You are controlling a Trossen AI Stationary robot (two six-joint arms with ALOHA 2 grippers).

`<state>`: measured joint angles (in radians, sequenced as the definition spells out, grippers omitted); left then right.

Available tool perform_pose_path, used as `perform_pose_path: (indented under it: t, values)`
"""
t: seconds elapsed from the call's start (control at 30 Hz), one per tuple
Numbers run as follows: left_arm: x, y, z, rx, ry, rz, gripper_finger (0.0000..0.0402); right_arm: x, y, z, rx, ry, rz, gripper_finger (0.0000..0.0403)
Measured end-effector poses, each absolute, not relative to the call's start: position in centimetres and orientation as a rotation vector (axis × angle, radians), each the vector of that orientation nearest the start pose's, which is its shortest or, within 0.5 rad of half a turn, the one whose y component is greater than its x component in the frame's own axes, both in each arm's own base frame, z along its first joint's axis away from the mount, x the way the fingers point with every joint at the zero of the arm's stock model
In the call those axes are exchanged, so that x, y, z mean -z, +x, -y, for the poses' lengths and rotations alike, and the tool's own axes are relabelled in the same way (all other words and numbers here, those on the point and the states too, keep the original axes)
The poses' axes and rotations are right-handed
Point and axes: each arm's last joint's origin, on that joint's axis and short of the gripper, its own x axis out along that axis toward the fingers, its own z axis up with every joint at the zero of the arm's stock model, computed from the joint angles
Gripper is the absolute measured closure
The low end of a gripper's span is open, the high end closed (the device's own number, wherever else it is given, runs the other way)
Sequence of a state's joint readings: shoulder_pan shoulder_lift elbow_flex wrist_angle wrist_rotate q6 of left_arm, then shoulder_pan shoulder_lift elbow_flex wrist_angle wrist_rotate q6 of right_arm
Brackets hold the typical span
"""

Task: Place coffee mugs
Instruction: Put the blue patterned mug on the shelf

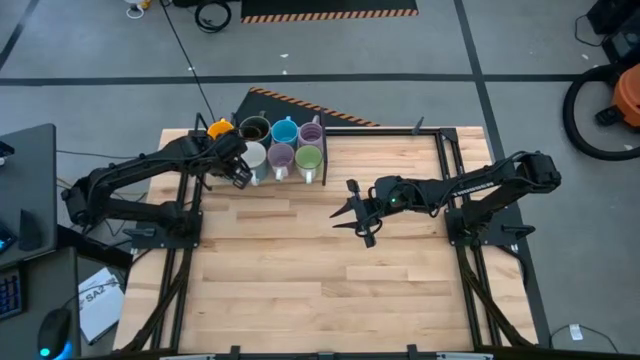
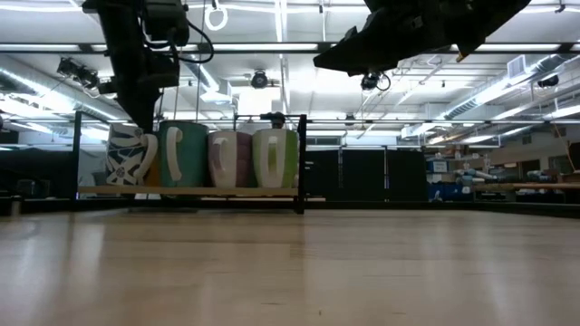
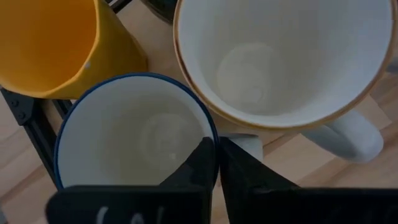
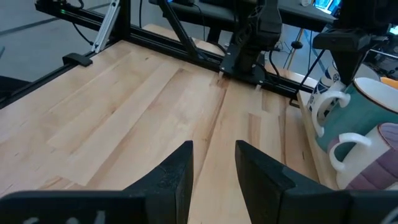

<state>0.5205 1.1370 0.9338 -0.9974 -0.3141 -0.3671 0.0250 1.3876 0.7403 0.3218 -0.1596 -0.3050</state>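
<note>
Mugs (image 1: 283, 143) cluster at the table's (image 1: 300, 280) far left; left gripper (image 1: 241, 176) over them, right gripper (image 1: 352, 212) mid-table.

- High view: even, diffuse light over the pale wooden tabletop (image 1: 320, 260); the arms cast only short, soft shadows, and nothing is blown out.
- Low view: long ceiling light strips (image 2: 299, 47) glare white across the top, so both arms read as dark silhouettes against them; the nearest stretch of tabletop is soft and out of focus, with a pale sheen, while the row of mugs (image 2: 204, 156) is fairly sharp.
- Left wrist view: close and soft; the left tool (image 3: 217, 163) is a dark blur, and the mug interiors are evenly lit with gentle shading.
- Right wrist view: bright, the wood well lit; the right tool (image 4: 213, 163) is near and blurred, and lines bow slightly toward the edges.
</note>
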Motion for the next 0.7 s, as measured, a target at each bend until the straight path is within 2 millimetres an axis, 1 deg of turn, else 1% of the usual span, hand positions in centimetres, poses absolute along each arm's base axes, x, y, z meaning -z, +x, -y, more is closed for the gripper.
perform_pose_path:
  t: [0.23,0.37,0.7]
  values:
    - [-26.91,16.47,-10.43,-0.932,-0.430,-1.097,0.0380,-23.27,29.47,-1.20,-0.231,-0.280,-0.291,0.0278]
    - [-26.91,16.29,-10.32,-0.926,-0.422,-1.125,0.0381,-23.29,29.48,-1.20,-0.231,-0.280,-0.289,0.0278]
    - [-26.88,16.05,-10.14,-0.869,-0.335,-1.197,0.0382,-23.33,29.48,-1.26,-0.248,-0.277,-0.282,0.0278]
